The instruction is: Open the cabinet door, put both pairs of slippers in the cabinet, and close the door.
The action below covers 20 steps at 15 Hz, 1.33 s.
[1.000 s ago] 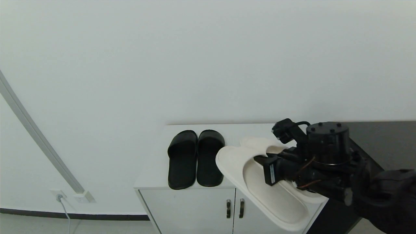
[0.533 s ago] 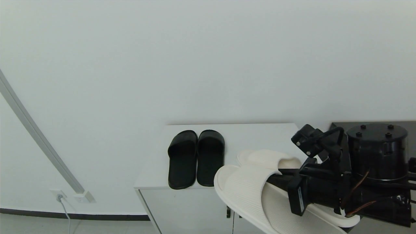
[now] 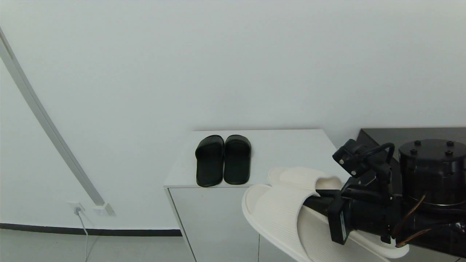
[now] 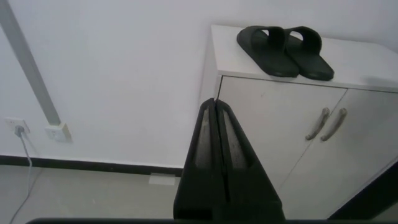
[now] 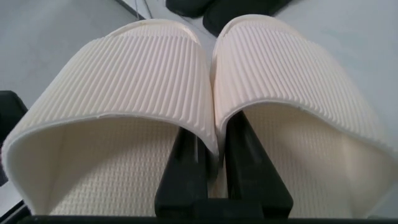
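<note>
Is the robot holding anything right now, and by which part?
The right arm's jaws hold both white slippers, pinching their adjoining inner walls together under the straps. The left arm's jaws hold nothing.

I can read no words, numbers, labels or signs anywhere; the one pale sticker [image 3: 342, 220] is too small.

We see the cabinet [image 3: 287, 153] standing against the wall, with its two doors [image 4: 280, 137] shut and the handles [image 4: 328, 123] side by side in the middle. One pair of slippers [image 3: 223, 160] lies side by side on its top, near the front-left corner. The other pair [image 3: 280, 214] is before the cabinet, toward its right, on the right gripper [image 5: 214, 168], with one finger under each strap. A wall socket [image 3: 76, 210] sits low on the left.
</note>
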### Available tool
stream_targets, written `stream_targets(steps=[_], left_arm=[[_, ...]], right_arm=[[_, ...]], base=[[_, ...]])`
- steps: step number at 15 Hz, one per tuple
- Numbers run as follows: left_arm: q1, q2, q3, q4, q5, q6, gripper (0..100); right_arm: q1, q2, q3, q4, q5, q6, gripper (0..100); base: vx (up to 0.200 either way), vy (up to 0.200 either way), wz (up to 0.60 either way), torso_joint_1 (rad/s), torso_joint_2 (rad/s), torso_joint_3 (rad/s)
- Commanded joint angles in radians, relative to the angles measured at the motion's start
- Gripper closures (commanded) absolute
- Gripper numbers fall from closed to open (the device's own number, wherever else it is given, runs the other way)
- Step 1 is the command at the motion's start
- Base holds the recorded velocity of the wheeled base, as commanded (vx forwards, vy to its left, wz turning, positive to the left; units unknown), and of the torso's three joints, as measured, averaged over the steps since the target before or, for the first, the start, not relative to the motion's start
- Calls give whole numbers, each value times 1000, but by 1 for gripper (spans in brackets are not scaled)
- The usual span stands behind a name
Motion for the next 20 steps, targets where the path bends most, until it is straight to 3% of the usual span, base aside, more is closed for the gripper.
stream_targets(steps=[1,11,20], left_arm=[[0,1,0,-2,0,0,100],[0,1,0,-2,2,3,100],[-1,1,-1,2,-1,3,100]], right_arm=[[0,0,12,1,1,-6,100],[8,1,24,-1,4,-12,100],[26,0,39,-2,1,-35,100]], base=[[0,0,0,0,0,0],[0,0,0,0,0,0],[0,0,0,-159,370,208]])
